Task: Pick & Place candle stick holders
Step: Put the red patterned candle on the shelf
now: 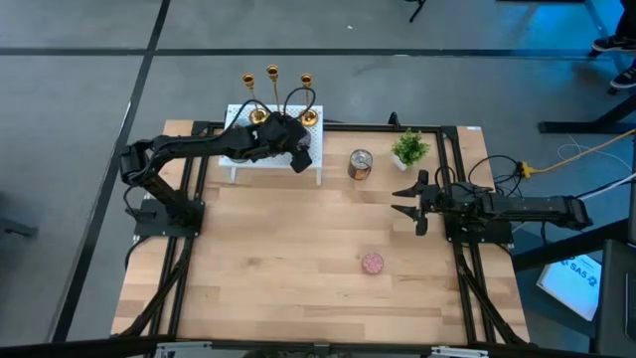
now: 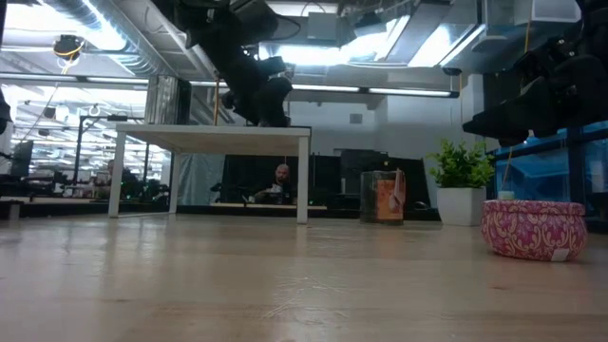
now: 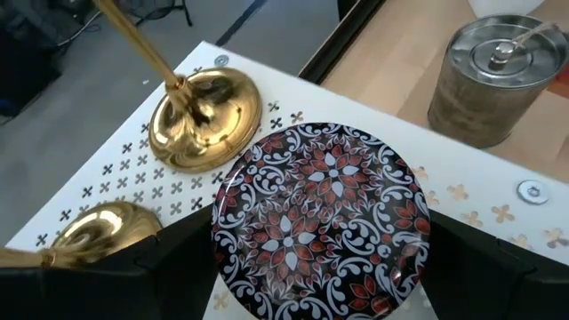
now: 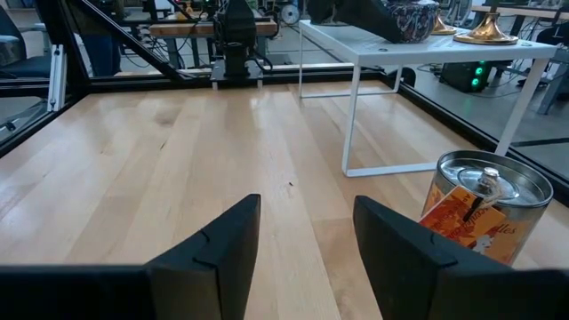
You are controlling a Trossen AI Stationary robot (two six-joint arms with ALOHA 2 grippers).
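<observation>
Three gold candle stick holders (image 1: 272, 75) stand on their round bases on a small white table (image 1: 316, 119) at the far edge; two bases (image 3: 204, 120) (image 3: 98, 231) show in the left wrist view. My left gripper (image 3: 322, 258) hangs over that table, its fingers wide apart on either side of a round black, red and white patterned tin (image 3: 320, 213) that rests on the tabletop beside the bases. My right gripper (image 4: 307, 240) waits open at the table's right side, with nothing between its fingers. My left gripper has one finger (image 3: 182, 253) beside each side of the patterned tin's round wall (image 3: 222, 222), slanting down from above. No gap shows, so I cannot tell whether the fingers touch it. The tin sits flat on the white table, lid up.
A silver tin (image 1: 360, 164) stands on the wood just right of the white table, and a small potted plant (image 1: 409, 149) beyond it. A pink patterned tin (image 1: 373, 264) lies nearer the middle front. The rest of the wooden top is free.
</observation>
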